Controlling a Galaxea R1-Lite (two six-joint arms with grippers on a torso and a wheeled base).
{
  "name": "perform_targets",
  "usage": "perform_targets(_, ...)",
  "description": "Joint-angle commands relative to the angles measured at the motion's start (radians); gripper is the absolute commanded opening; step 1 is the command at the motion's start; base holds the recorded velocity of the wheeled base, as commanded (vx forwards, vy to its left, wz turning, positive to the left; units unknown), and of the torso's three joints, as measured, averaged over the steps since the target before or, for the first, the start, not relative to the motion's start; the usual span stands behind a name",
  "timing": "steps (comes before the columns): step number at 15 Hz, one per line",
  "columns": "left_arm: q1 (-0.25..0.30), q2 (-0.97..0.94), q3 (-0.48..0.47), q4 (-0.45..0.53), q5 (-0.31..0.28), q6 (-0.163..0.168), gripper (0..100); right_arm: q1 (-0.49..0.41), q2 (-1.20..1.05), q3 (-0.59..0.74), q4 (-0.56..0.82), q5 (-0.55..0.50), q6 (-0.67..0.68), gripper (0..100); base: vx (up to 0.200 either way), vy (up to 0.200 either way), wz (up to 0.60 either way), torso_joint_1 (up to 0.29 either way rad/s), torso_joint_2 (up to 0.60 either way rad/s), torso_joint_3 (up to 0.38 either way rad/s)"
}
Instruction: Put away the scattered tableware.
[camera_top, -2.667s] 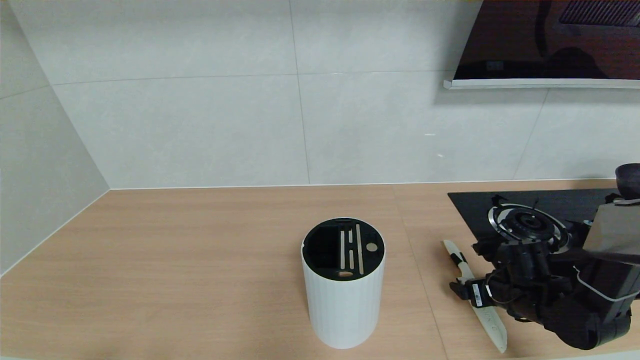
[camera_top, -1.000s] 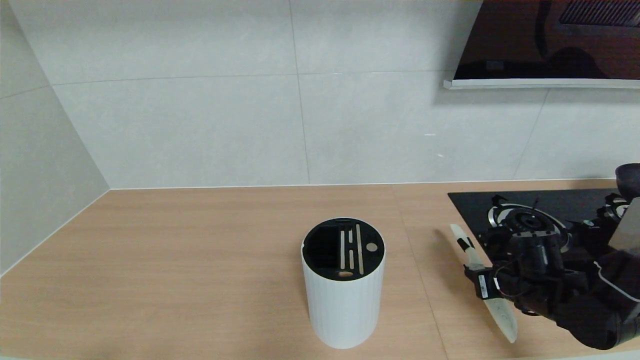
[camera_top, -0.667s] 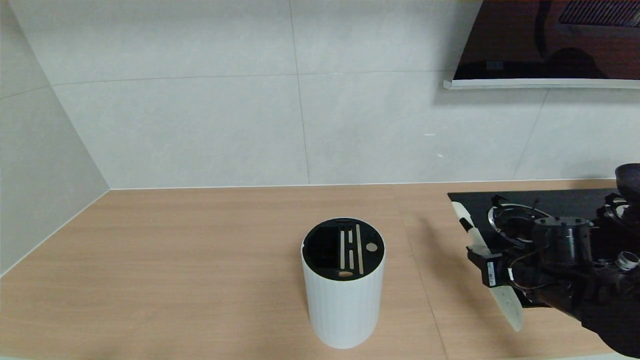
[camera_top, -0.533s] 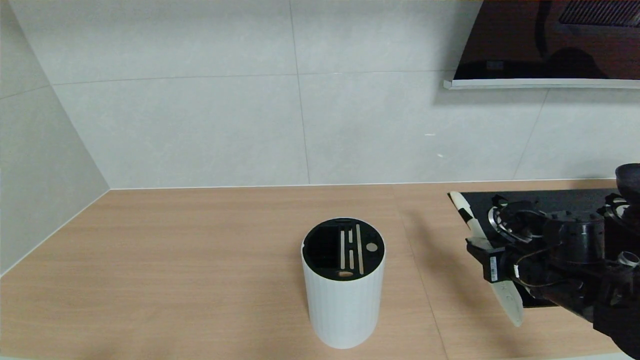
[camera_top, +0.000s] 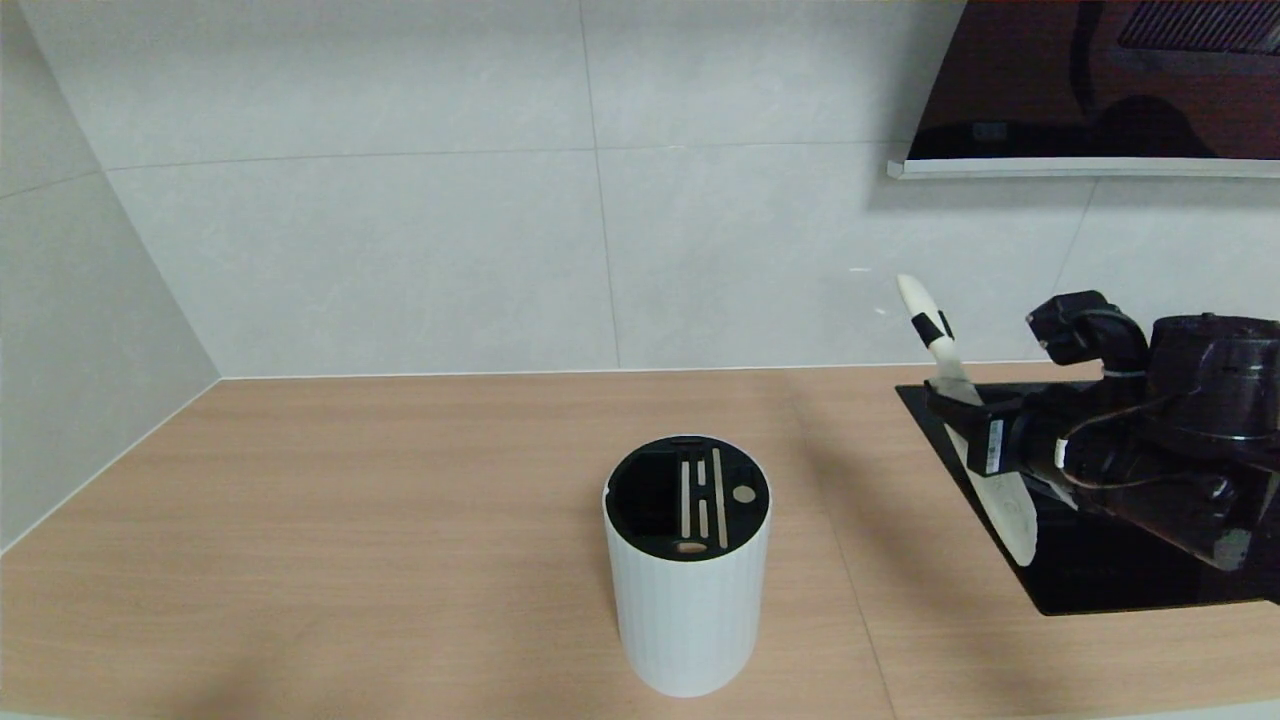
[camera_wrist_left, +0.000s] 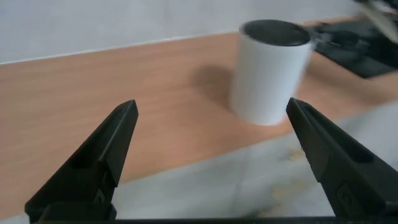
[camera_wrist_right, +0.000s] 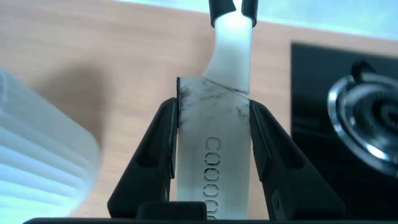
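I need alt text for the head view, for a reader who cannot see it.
The right gripper is shut on the blade of a white knife, holding it in the air by the black stove's edge, handle uppermost. A white holder with a slotted black top stands on the wooden counter.

Wide counter (camera_top: 400, 500) flanks the white holder (camera_top: 687, 600); hob (camera_top: 1100, 585) lies right.

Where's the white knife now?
Head view, right side: the white knife hangs in the right gripper above the black stove, right of the white cylindrical holder.
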Motion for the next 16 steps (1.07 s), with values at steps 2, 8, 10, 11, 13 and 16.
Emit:
perform_targets(2, -0.02, 0.398, -0.233, -0.018, -0.14, 0.002, 100, 0.04, -0.016, -0.118, 0.044, 0.002, -0.002, 0, 0.0, 0.0, 0.0, 0.0, 0.0, 0.0)
perform_targets(8, -0.205, 0.901, -0.351, -0.389, -0.152, -0.105, 100, 0.189, 0.036, -0.267, 0.13, 0.0, 0.0, 0, 0.0, 0.0, 0.0, 0.0, 0.0, 0.0)
perform_targets(10, -0.29, 1.019, -0.348, -0.551, -0.105, -0.204, 100, 0.229, 0.046, -0.275, 0.132, 0.0, 0.0, 0, 0.0, 0.0, 0.0, 0.0, 0.0, 0.0)
perform_targets(11, -0.356, 1.096, -0.345, -0.664, -0.066, -0.297, 100, 0.263, 0.056, -0.267, 0.132, -0.001, 0.004, 0, 0.0, 0.0, 0.0, 0.0, 0.0, 0.0)
perform_targets(13, -0.403, 1.144, -0.332, -0.768, -0.039, -0.391, 100, 0.289, 0.059, -0.268, 0.132, -0.012, 0.031, 0, 0.0, 0.0, 0.0, 0.0, 0.0, 0.0)
perform_targets(16, -0.455, 1.185, -0.334, -0.916, -0.03, -0.562, 100, 0.362, 0.038, -0.264, 0.133, -0.055, 0.05, 0, 0.0, 0.0, 0.0, 0.0, 0.0, 0.0)
